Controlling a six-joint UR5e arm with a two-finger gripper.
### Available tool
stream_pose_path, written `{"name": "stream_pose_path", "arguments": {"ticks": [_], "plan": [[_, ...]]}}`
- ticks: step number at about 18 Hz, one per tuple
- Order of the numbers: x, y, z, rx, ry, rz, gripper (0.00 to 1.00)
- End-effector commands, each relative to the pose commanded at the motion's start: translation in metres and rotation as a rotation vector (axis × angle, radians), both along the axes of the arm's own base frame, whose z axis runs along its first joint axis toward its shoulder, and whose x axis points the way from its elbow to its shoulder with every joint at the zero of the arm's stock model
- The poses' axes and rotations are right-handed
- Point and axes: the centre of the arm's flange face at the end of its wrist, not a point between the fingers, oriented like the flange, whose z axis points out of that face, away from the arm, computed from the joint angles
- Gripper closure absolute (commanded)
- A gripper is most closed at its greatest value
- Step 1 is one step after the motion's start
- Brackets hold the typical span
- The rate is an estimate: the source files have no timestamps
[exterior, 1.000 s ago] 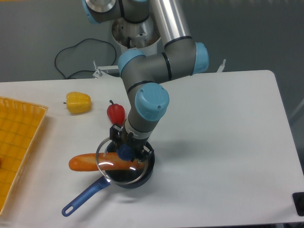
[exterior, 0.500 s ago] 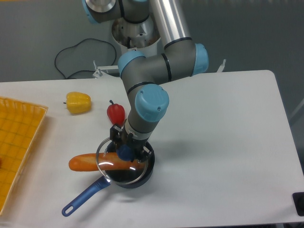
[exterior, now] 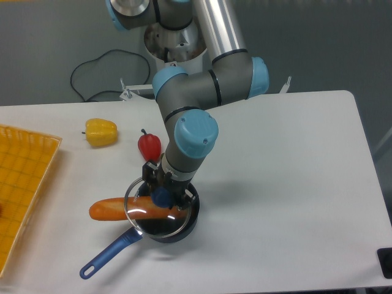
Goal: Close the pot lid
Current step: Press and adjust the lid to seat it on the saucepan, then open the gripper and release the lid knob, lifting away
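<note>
A: Any movement in the last second?

B: None. Gripper [exterior: 162, 192] stays pinching the blue knob of the pot lid [exterior: 156, 210], held over the pot [exterior: 177, 226], offset left. Lowering hasn't finished.

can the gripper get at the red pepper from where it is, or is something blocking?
Probably not right now. The gripper is shut on the pot lid knob over the pot. The red pepper lies on bare table just behind the wrist, with nothing on top, so it looks reachable once the lid is released.
</note>
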Motion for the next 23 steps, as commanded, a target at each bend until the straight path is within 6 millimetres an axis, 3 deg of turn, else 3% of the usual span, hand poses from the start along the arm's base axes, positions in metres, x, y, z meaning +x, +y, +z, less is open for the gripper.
{"name": "stream_pose_path", "arguments": {"ticks": [18, 20, 23], "plan": [[-0.0006, 0.0006, -0.0013, 0.0, 0.0, -0.004, 0.31], [-0.0005, 0.0005, 0.0014, 0.003, 0.003, -0.004, 0.26], [-0.0018, 0.0004, 0.0038, 0.009, 0.008, -0.012, 0.09]]}}
